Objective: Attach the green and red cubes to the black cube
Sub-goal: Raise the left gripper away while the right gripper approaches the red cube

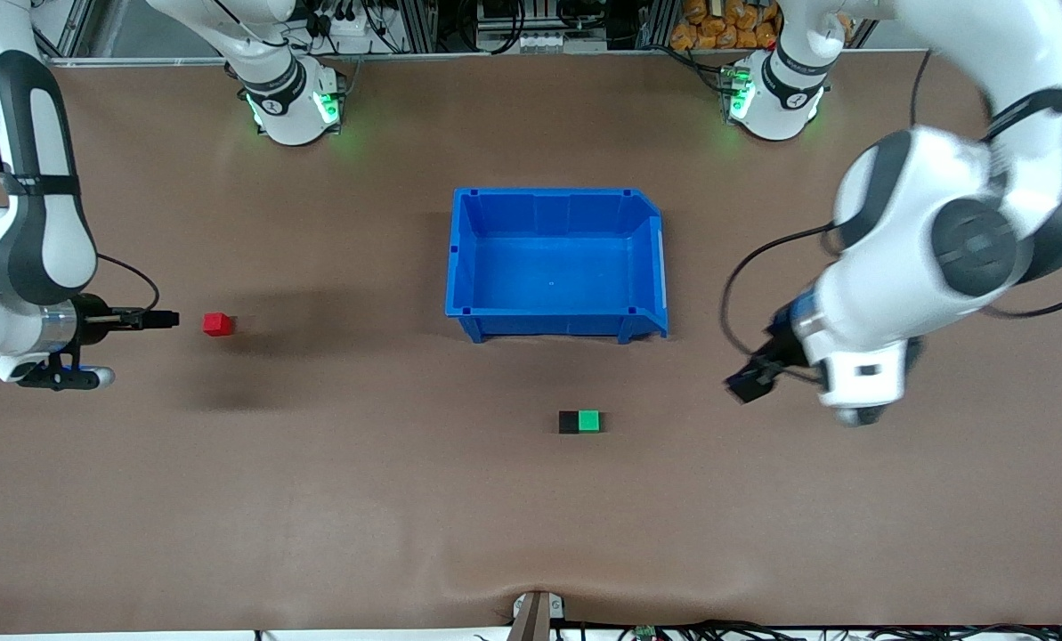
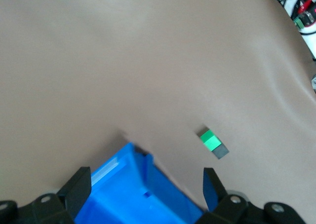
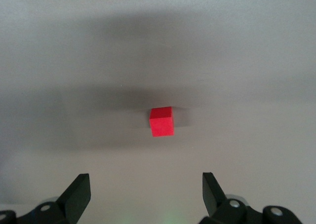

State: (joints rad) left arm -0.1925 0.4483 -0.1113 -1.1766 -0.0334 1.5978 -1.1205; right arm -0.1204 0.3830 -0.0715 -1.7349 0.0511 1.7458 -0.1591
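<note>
- Table (image 1: 317,499): brown, w/ a ripple at the edge nearest the front cam.
- Green cube (image 1: 590,421) + black cube (image 1: 570,422): nearest items to the front cam, mid-table, touching side by side. Green sits on the side toward the left arm's end, black toward the right arm's end. Both flat on the table.
- Same pair in the left wrist view: green cube (image 2: 210,140) and black cube (image 2: 220,150) joined, on bare table, near the bin corner.
- Left gripper (image 1: 749,378): up in the air over bare table toward the left arm's end, well apart from the green/black pair. Fingers spread, nothing between them; in its wrist view both fingertips (image 2: 79,189) stand wide w/ the bin corner showing between.
- Red cube (image 1: 218,324): alone on the table toward the right arm's end, farther from the front cam than the pair and well apart from it. Not joined to anything.
- Right gripper (image 1: 167,319): up in the air, short of the red cube, pointing at it, not touching. Released, fingers wide; wrist view shows red cube (image 3: 162,121) ahead of the open fingertips (image 3: 210,187), clear gap.
- Bin (image 1: 555,199): blue, mid-table, farther from the front cam than the pair; no cubes in it.
</note>
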